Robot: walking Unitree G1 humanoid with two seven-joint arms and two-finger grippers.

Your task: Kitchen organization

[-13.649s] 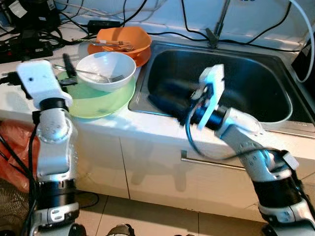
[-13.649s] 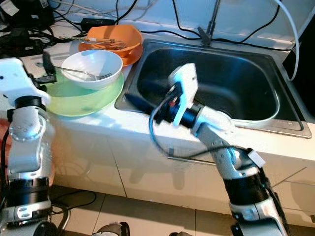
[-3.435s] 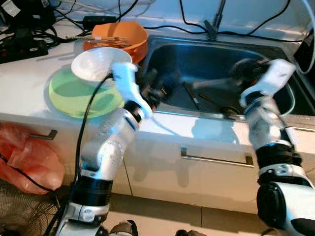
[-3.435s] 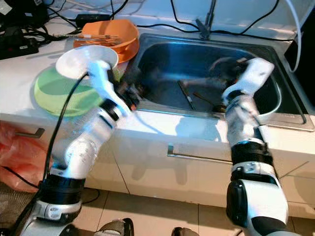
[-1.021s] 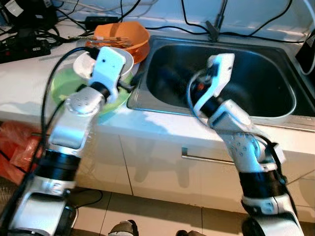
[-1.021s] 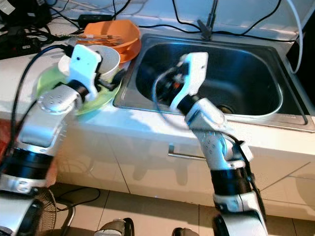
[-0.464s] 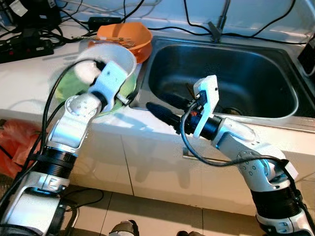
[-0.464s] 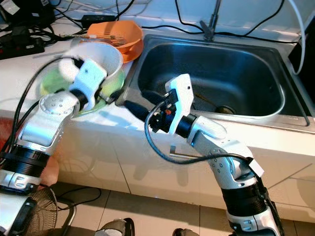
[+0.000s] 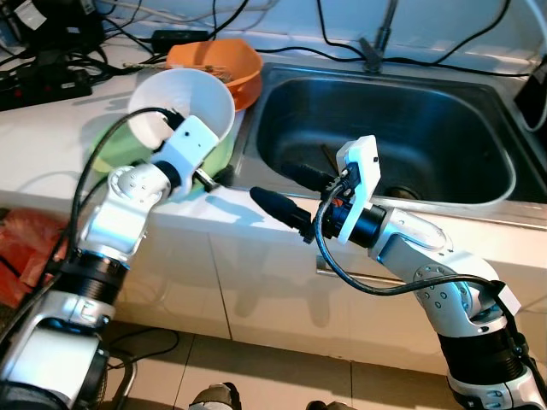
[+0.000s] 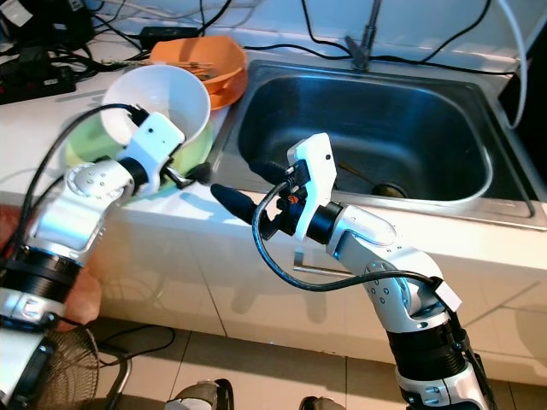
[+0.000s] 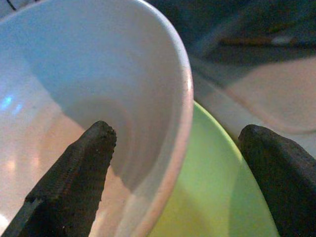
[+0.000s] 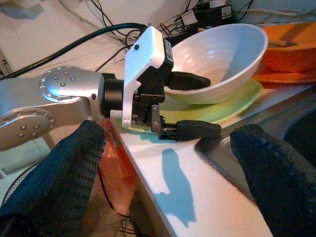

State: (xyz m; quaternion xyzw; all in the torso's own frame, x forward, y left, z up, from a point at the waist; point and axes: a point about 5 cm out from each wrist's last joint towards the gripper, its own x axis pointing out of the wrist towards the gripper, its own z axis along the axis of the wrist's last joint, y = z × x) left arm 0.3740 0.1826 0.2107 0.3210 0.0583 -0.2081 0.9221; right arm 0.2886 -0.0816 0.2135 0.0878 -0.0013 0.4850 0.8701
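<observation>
A white bowl [image 9: 175, 107] stands tilted on the green plate [image 10: 77, 147], at the counter's left beside the sink [image 9: 479, 184]. My left gripper [image 12: 215, 104] is open with the bowl's rim between its fingers, one finger [image 11: 74, 173] against the bowl and the other [image 12: 197, 129] low by the plate's edge. My right gripper [image 9: 286, 190] is open and holds nothing. It hovers over the counter's front edge by the sink's front left corner, pointing toward the bowl. The bowl is empty inside.
An orange bowl [image 9: 218, 60] with cutlery sits behind the white bowl. Thin cutlery [image 9: 329, 158] lies in the sink near the drain. The faucet [image 9: 380, 38] and several black cables run along the back. An orange bag [image 9: 21, 256] hangs below the counter's left.
My right gripper has come out of the sink to the counter's front edge, pointing left. The white bowl has been tipped up on the green plate, with the left gripper low at its near side.
</observation>
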